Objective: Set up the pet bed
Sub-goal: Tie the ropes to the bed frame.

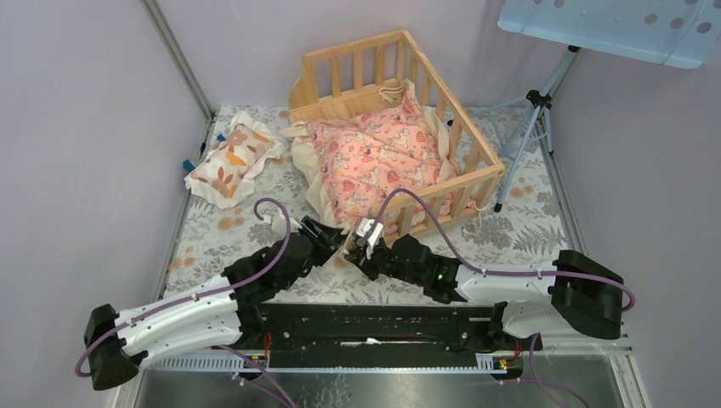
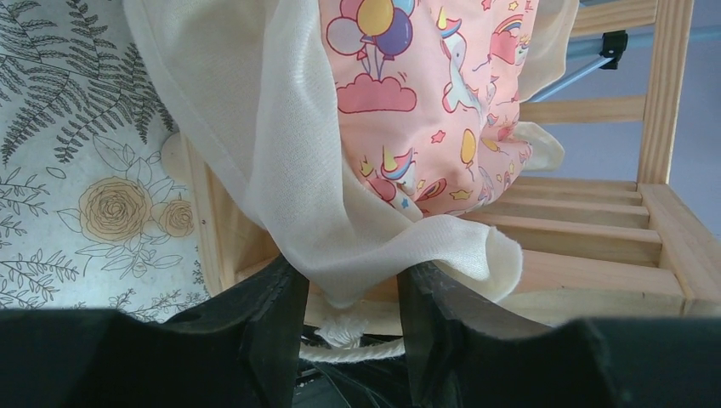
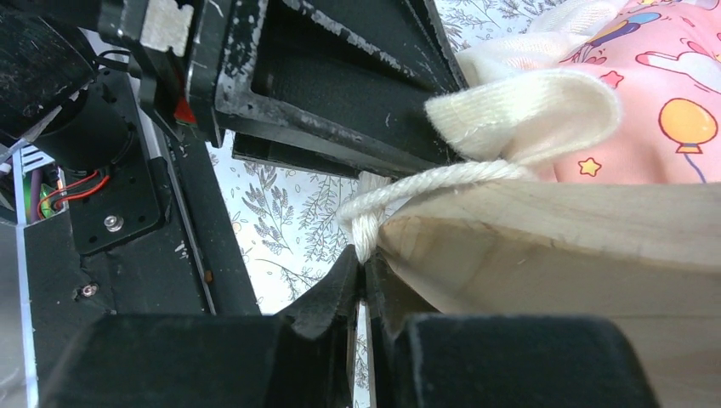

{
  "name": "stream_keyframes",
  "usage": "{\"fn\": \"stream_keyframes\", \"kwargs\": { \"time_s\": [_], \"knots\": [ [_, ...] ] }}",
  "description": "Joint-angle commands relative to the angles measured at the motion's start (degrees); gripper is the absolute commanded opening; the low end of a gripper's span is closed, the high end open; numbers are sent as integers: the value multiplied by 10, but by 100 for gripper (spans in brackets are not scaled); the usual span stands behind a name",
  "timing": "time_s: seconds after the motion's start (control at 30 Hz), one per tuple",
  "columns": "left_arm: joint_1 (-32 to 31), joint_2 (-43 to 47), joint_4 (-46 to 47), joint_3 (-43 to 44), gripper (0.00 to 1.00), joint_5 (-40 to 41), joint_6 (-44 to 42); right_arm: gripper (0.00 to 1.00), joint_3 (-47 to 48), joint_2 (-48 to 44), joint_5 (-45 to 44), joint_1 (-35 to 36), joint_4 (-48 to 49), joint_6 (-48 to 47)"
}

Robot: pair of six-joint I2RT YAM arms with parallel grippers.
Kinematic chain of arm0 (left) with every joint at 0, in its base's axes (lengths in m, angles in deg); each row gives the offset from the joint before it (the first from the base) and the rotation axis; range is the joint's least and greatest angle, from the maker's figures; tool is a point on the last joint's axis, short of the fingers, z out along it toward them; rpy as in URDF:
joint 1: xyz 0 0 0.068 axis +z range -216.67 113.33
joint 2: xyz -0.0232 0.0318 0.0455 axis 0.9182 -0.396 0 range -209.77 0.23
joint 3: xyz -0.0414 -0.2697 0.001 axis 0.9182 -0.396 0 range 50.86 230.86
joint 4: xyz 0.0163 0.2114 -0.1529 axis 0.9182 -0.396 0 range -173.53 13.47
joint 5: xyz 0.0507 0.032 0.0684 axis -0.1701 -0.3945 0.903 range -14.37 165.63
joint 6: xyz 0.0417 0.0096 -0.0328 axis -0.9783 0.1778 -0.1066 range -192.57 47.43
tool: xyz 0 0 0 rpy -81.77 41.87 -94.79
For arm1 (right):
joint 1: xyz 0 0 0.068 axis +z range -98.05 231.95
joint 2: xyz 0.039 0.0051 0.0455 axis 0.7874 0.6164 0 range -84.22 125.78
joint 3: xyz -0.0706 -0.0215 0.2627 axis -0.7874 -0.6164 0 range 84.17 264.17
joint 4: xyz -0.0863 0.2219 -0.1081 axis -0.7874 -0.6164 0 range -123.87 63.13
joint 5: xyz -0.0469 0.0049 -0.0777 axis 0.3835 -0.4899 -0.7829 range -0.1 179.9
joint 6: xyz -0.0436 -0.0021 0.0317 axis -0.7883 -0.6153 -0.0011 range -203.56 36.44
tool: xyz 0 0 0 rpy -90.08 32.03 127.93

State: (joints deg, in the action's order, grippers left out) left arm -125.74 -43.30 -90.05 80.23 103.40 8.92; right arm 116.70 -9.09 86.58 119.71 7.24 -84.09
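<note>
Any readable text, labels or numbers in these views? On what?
None readable.
Pink cushion: unicorn and balloon pictures only, no words.
Black bar between the arm bases: faint marks, too small to read.

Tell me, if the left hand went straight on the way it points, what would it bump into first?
The left hand would likely meet the cream ruffle first, draped right at its fingertips; the pet bed frame lies just behind, though depth is unclear.
</note>
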Motion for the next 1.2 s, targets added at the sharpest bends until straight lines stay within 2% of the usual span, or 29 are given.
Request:
{"fn": "stream_keyframes", "kwargs": {
  "time_s": [0.0,0.2,0.4,0.73,0.83,1.07,1.17],
  "knots": [
    [-5,14,12,-10,41,-33,0,10,8,6,-40,-6,100,21],
    [-6,18,12,-13,34,-36,2,10,18,22,-37,-6,105,28],
    [-5,21,8,-14,38,-35,3,10,21,24,-40,-6,109,31],
    [-5,32,-2,-13,39,-34,5,10,20,27,-41,-6,110,34],
    [-5,32,0,-13,33,-34,5,11,22,29,-39,-6,110,34],
    [-5,27,5,-14,2,-31,6,12,24,26,-31,-6,97,30],
    [-5,27,1,-13,0,-27,6,22,20,14,-33,-6,82,25]
  ]
}}
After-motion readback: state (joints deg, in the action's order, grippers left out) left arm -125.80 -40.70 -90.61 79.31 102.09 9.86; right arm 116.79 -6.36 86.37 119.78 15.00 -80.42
